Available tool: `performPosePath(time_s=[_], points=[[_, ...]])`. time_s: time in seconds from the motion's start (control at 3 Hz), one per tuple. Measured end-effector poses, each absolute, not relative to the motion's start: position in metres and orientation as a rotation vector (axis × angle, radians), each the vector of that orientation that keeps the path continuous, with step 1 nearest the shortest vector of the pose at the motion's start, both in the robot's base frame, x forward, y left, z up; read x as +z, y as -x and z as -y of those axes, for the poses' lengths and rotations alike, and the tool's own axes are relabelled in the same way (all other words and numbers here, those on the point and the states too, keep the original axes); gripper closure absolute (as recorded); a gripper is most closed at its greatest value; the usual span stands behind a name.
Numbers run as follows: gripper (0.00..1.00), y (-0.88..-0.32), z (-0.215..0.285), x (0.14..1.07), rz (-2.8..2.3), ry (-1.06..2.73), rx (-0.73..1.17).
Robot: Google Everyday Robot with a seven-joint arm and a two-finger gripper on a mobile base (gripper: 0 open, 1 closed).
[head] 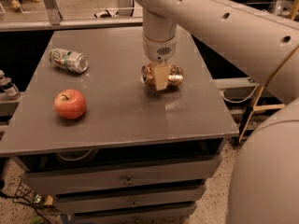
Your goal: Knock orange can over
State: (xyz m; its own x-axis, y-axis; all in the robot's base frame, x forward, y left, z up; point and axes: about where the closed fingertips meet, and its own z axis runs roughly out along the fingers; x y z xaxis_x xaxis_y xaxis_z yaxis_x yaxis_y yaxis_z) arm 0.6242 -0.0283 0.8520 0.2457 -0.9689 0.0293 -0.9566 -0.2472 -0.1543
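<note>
The orange can point(175, 75) lies on its side on the grey table point(117, 125), right of centre, with its silver top facing left. It is golden-orange and metallic. My gripper point(161, 80) hangs straight down from the white wrist point(160, 45) and sits right over the middle of the can, partly covering it and seemingly touching it.
A white-and-green can point(68, 60) lies on its side at the table's back left. A red apple point(70, 104) sits at the front left. Drawers point(126, 178) are under the tabletop. My arm point(224, 17) spans the upper right. A small bottle point(7, 85) stands off the left edge.
</note>
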Motion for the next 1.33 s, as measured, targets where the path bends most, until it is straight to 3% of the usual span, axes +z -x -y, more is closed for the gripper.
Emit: performPosePath(time_s=[0.33, 1.33], points=[[0.04, -0.625, 0.027, 0.851, -1.856, 2.393, -0.181], [0.00, -0.627, 0.043, 0.862, -1.864, 2.343, -0.192]])
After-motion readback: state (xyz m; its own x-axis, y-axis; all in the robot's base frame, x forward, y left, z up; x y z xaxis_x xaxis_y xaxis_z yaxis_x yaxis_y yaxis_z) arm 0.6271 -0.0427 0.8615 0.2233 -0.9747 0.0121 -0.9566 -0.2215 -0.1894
